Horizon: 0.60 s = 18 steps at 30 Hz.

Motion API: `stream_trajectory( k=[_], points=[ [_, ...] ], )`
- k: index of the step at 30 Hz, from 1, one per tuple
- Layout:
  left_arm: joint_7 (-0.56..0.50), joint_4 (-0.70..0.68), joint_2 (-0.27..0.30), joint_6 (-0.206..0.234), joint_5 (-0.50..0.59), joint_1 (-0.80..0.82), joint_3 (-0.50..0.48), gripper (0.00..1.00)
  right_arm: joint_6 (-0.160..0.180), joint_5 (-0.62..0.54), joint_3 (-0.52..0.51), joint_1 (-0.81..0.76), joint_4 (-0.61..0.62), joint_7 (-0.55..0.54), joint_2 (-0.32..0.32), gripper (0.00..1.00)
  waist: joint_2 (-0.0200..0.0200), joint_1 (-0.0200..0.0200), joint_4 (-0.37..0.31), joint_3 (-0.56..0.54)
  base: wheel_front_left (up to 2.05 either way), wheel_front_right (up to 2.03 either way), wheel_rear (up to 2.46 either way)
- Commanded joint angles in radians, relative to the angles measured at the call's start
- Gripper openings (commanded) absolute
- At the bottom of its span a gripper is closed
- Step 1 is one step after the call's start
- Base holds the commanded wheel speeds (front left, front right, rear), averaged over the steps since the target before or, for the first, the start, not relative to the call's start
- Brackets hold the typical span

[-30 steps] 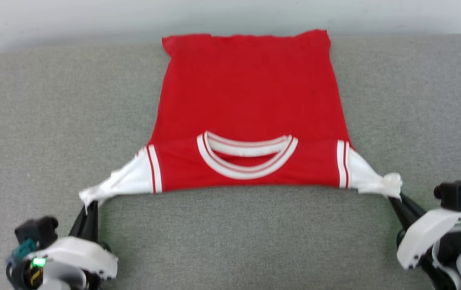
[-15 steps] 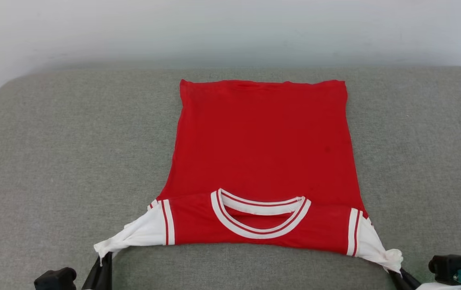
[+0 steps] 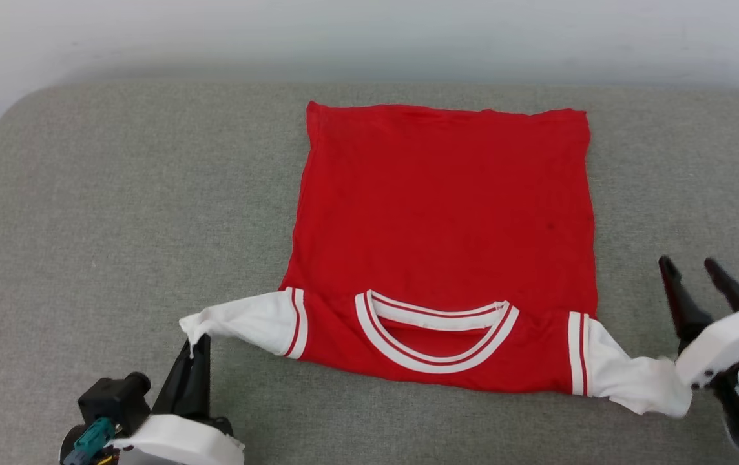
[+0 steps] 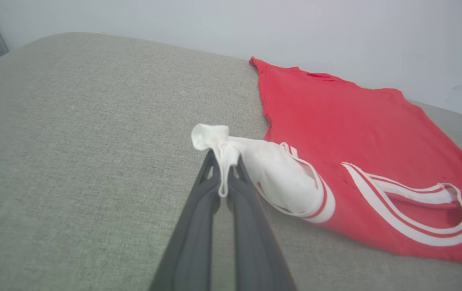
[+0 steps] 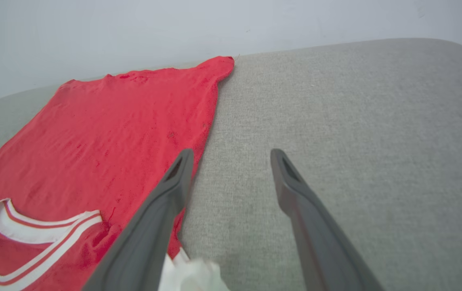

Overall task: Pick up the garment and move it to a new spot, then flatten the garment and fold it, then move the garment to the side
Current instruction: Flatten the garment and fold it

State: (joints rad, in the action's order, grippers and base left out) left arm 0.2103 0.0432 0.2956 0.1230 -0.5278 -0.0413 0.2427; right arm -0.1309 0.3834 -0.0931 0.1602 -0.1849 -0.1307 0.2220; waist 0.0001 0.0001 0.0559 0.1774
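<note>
On the grey cushion (image 3: 117, 213): we find the garment (image 3: 447, 213) spread near the middle, plain red side up, no lettering showing.
Long axis: the body runs from the collar (image 3: 437, 336), nearest us, away to the hem (image 3: 447, 111) by the wall (image 3: 369, 32). The sleeves stretch crosswise.
Left sleeve (image 3: 240, 320): drawn out sideways, its white tip bunched into a knot.
Left claw (image 3: 194, 349): pressed together on that tip, pinching the white cloth between its fingertips (image 4: 237, 169). It sits off the garment's near-left corner and points away from us.
Right sleeve (image 3: 634, 384): slack on the cushion, its end reaching the pale wrist housing (image 3: 725, 342) of our right arm.
Right claw (image 3: 692, 271): spread wide and empty. Its fingers (image 5: 174, 182) point toward the wall, just beside the red body's right edge.
Relation that matters: from the right claw the garment lies to the left, while the sleeve end lies back behind the fingertips, nearer us. From the left claw the garment lies ahead and to the right.
Nearer arm: each claw is nearer its own sleeve; neither is near the hem.
Stage, as we judge it: placed and almost flat, with folding not yet begun.
Next move, as we judge it: the left claw keeps hold of its sleeve, while the right claw closes again, presumably on the right sleeve.
Risk: a sideways tug from the left could skew the body.
</note>
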Motion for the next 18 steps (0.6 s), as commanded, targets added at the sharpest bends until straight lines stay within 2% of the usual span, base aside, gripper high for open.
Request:
stream_trajectory(
  k=[1, 9, 18],
  points=[
    [0.008, -0.013, -0.009, -0.001, 0.011, 0.026, 0.006, 0.0, 0.0, 0.007, -0.009, 0.053, -0.034, -0.006, 0.013, 1.0, -0.0001, -0.0001, 0.025, 0.031, 0.0, 0.0, 0.0],
    [0.032, -0.05, -0.055, -0.025, 0.05, 0.136, 0.058, 0.0, 0.0, 0.036, -0.003, 0.384, -0.297, -0.156, 0.128, 1.0, -0.0001, -0.0001, 0.132, 0.145, 0.0, 0.0, 0.0],
    [0.053, -0.083, -0.113, -0.068, 0.09, 0.22, 0.078, 0.0, 0.0, 0.02, 0.032, 0.724, -0.504, -0.444, 0.222, 1.0, -0.0001, -0.0001, 0.225, 0.253, 0.0, 0.0, 0.0]
  ],
)
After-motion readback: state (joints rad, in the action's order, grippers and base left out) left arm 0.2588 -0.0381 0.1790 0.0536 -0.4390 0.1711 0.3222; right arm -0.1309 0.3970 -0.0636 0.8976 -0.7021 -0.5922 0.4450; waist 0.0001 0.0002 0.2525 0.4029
